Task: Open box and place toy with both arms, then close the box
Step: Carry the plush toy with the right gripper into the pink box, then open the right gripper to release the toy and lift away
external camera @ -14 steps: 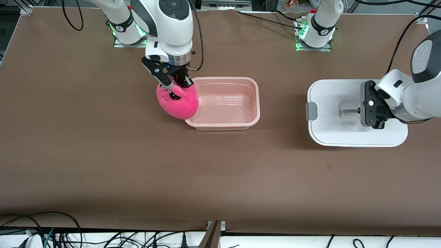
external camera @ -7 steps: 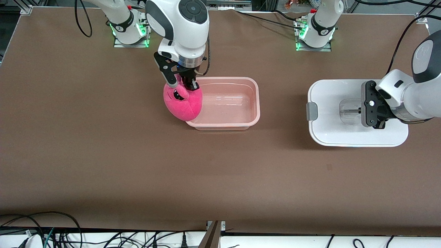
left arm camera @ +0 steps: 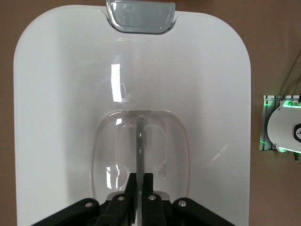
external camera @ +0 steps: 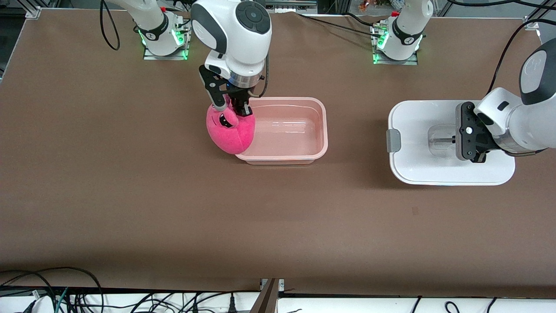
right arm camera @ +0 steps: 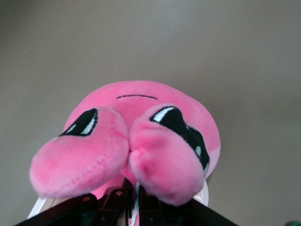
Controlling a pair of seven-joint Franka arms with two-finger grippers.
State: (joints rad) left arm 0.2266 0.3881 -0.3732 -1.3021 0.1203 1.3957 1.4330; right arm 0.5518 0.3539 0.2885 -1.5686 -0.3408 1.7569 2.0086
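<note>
The toy (external camera: 229, 132) is pinched by the right claw (external camera: 234, 108) over the box (external camera: 319, 130) rim; inward travel is needed. The lid (external camera: 412, 171) handle is pinched by the left claw (external camera: 454, 140).

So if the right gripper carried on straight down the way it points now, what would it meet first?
Probably the box: the right gripper, shut on the toy, hangs over the rim at the right arm's end, so the toy would likely touch that rim first. Depth is unclear.

Left end effector (left arm camera: 139, 200) pinched shut on white lid's (left arm camera: 56, 117) clear recessed handle (left arm camera: 140, 141).
</note>
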